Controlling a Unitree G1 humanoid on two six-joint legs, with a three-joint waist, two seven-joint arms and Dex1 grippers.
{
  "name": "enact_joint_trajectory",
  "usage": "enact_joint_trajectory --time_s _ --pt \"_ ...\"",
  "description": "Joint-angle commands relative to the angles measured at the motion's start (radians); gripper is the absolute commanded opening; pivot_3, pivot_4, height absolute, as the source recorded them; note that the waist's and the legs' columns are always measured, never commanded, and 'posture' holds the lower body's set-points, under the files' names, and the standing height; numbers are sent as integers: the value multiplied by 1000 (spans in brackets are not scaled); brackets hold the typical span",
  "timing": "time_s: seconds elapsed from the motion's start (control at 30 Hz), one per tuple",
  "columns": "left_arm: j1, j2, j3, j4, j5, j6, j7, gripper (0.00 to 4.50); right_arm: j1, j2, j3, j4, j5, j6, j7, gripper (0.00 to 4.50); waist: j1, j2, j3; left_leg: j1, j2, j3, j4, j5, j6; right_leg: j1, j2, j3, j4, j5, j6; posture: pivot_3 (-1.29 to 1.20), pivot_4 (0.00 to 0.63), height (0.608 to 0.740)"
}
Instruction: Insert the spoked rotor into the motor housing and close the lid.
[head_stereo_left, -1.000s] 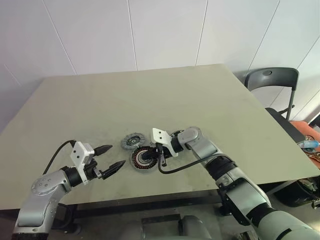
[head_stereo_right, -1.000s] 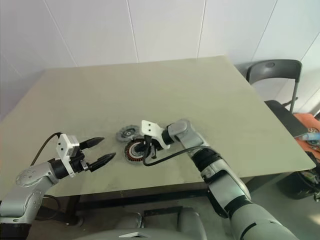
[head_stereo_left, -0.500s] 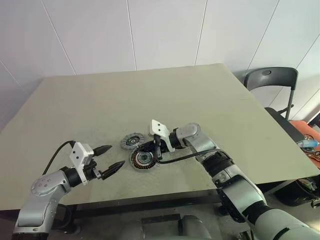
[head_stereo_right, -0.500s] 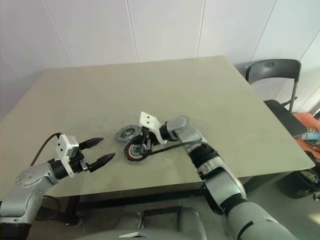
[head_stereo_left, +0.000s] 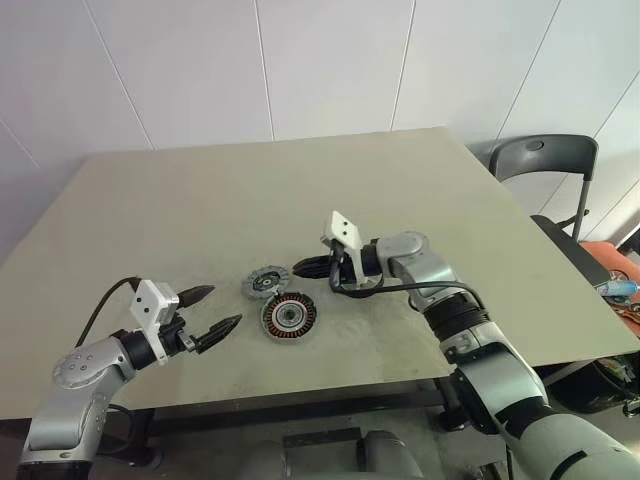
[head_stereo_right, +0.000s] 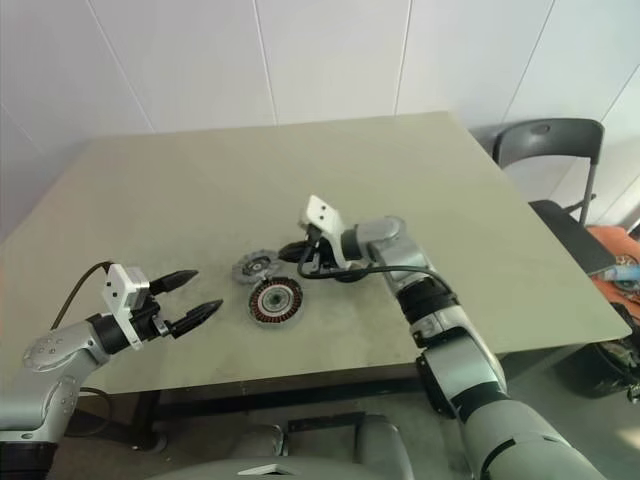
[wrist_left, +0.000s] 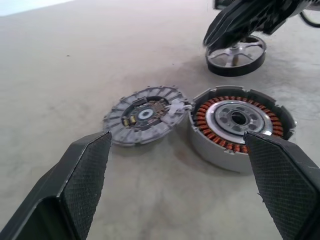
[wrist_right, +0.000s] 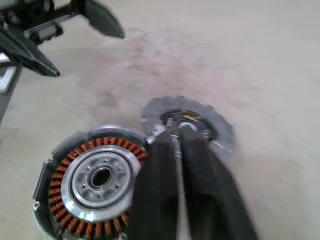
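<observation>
Motor parts on a matte beige table, both claws off them.

The housing was a squat metal drum with copper windings ringing a shiny bearing; the lid, grey and notch-rimmed, touched its side. The rotor, a black ring with silver spokes, lay beyond the housing under the right claw, whose fingers sat almost together, holding nothing. The left claw gaped wide, empty, near the housing.

Between the left gripper's wide-spread black fingers, the grey notched-rim lid touches the copper-wound round metal housing; the black spoked rotor lies beyond, under the right gripper.
</observation>
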Motion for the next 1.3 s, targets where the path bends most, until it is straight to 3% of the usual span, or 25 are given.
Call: enact_joint_trajectory --time_s 0.03,0.3,0.33,0.5,0.63,0.83,0.93,1.3 --pt "-9 20 37 -4 -6 -20 -5 4500 3 -46 -68 -117 73 86 7 1557 1 0 0 0 0 0 0 0 0 0 0 0 0 0 0 0 0 740" --pt "-6 24 46 21 0 -41 -19 4500 44 -164 -200 -223 188 317 -57 4290 2 0 0 -1 0 0 0 0 0 0 0 0 -1 0 0 0 0 740" --pt "-6 24 45 24 1 -44 -20 4500 59 -182 -206 -242 192 319 -56 4463 2 0 0 -1 0 0 0 0 0 0 0 0 -1 0 0 0 0 740" --pt "-16 23 32 38 4 -49 -21 4500 122 -218 -119 -311 108 199 -82 4463 0 0 0 -2 0 1 0 0 0 0 0 0 -3 -1 -1 0 0 740" --pt "-31 18 18 39 6 -46 -19 4500 132 -166 -80 -352 131 257 -106 4463 0 0 0 -1 0 1 -1 0 0 0 0 0 -3 -1 -1 0 0 740" --pt "-28 13 17 50 8 -57 -23 4500 138 -129 34 -358 88 141 -67 4463 3 0 0 -2 0 1 0 0 0 1 -1 0 -6 -1 -1 0 0 740" --pt "-30 10 16 66 11 -70 -27 4500 110 -74 65 -322 86 115 -65 3907 -1 0 0 -2 0 1 -1 0 0 1 0 0 -6 0 -1 0 0 740" --pt "-21 -27 -2 59 26 -99 -4 4500 41 22 167 -106 -27 -80 -45 151 2 0 0 -1 0 1 -1 0 0 1 0 0 -6 0 -1 0 0 740"
